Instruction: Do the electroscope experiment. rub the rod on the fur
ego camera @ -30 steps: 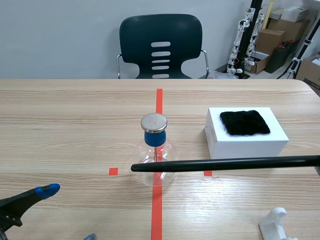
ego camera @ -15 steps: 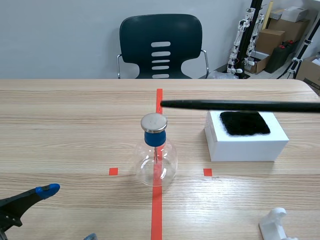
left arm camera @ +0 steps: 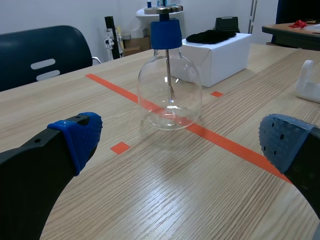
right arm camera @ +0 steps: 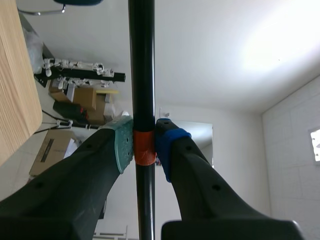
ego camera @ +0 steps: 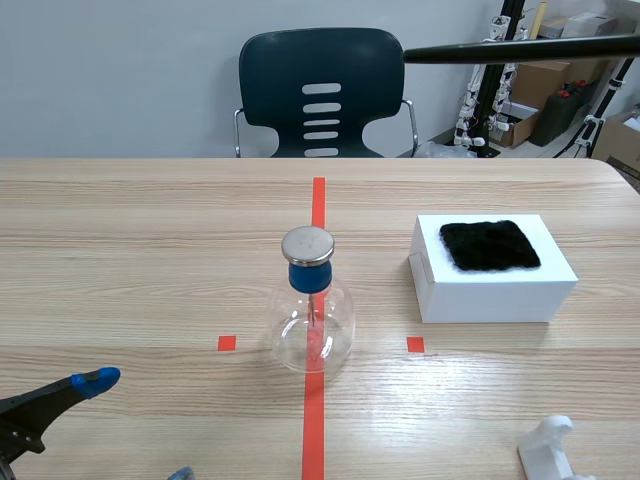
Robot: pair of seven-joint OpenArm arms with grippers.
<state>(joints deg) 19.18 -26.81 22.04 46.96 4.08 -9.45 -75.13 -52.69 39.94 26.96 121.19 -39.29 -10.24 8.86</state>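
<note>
A long black rod [ego camera: 520, 48] hangs level high above the table's far right, well over the black fur [ego camera: 489, 245] on its white box [ego camera: 492, 285]. In the right wrist view my right gripper [right arm camera: 144, 142] is shut on the rod [right arm camera: 141, 60] at an orange band. The glass electroscope flask [ego camera: 312, 315], with blue stopper and metal disc, stands on the red centre line. My left gripper [left arm camera: 180, 142] rests open low at the near left, the flask [left arm camera: 169, 90] ahead of it. The right gripper itself is outside the scene view.
A white plastic stand [ego camera: 552, 450] sits at the near right edge. A dark chair [ego camera: 320, 95] stands behind the table. Boxes and equipment [ego camera: 560, 70] fill the far right corner.
The rod has risen steadily from low in front of the flask, past the fur box, to high above the table. The left arm has stayed still.
</note>
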